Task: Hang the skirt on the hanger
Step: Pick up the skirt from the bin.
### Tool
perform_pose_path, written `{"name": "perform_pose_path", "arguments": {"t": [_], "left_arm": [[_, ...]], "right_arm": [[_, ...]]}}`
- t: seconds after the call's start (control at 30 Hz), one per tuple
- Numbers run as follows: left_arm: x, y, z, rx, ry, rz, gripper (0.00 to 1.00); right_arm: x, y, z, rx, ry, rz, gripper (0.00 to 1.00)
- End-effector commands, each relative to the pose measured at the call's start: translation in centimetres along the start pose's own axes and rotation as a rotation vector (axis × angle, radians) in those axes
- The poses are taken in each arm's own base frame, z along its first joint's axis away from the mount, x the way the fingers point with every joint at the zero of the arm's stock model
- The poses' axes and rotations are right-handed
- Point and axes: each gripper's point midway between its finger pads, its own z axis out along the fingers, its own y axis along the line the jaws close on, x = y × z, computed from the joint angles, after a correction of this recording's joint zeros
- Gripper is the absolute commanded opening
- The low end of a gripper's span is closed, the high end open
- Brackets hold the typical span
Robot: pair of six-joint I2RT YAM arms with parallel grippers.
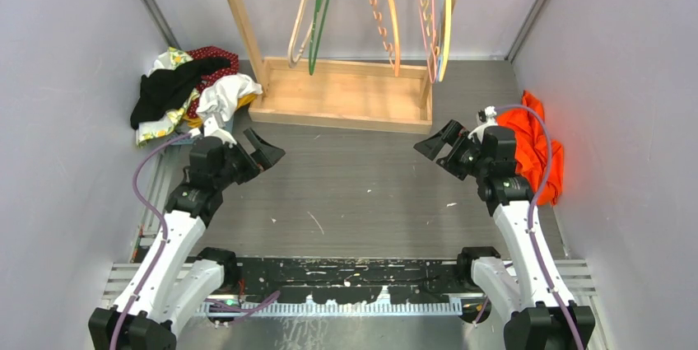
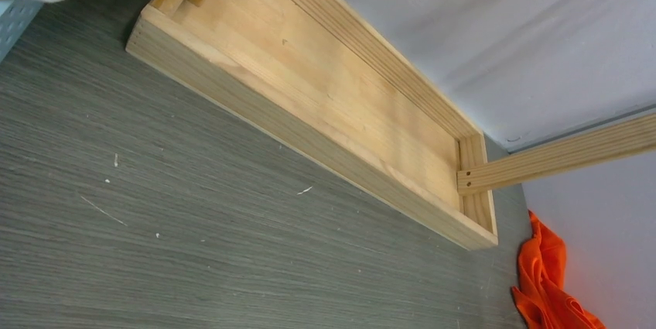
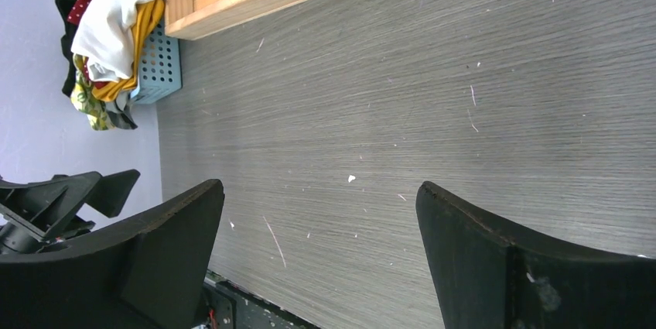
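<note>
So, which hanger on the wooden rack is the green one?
The green hanger is second from the left, crossing the cream hanger that hangs leftmost. Every other hanger hangs further right, and none of them is green.

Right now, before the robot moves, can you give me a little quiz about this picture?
1. True or false: the black left gripper and the black right gripper are both open and empty.
2. Where is the crumpled orange cloth? A: lying beside the right gripper. B: inside the wooden tray. C: hanging on a hanger.
3. Fill in: the heap of mixed clothes sits in a blue plastic ___.
Key: 1 true; 2 A; 3 basket.
</note>
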Motion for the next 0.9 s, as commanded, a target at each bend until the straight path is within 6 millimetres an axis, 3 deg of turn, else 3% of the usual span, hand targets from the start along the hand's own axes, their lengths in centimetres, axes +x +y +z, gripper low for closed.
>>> {"name": "perform_pose_path", "arguments": {"t": [0.0,0.33,0.5,0.7,0.87], "left_arm": [[-1.7,-2.1,-0.6,0.061,-0.027,0.045,0.99],[-1.9,-1.0,-0.6,-0.015,-0.021,0.05,0.99],[-3.6,-1.0,-1.9,-0.077,-0.063,0.084,0.99],[-10.4,-2.3,-2.5,-0.222,-0.191,0.145,0.99],[-16.0,-1.0,-0.8,-0.422,-0.28,0.192,0.99]], "right_arm": [[-1.5,2.1,-0.7,-0.054,-0.027,-0.03,1.0],[-1.5,2.1,0.0,-0.05,0.011,0.021,1.0],[-0.8,1.6,0.5,-0.016,0.059,0.098,1.0],[0.6,3.3,-0.5,-0.152,0.06,0.136,1.0],[0.7,4.3,-1.2,-0.199,0.065,0.099,1.0]]}}
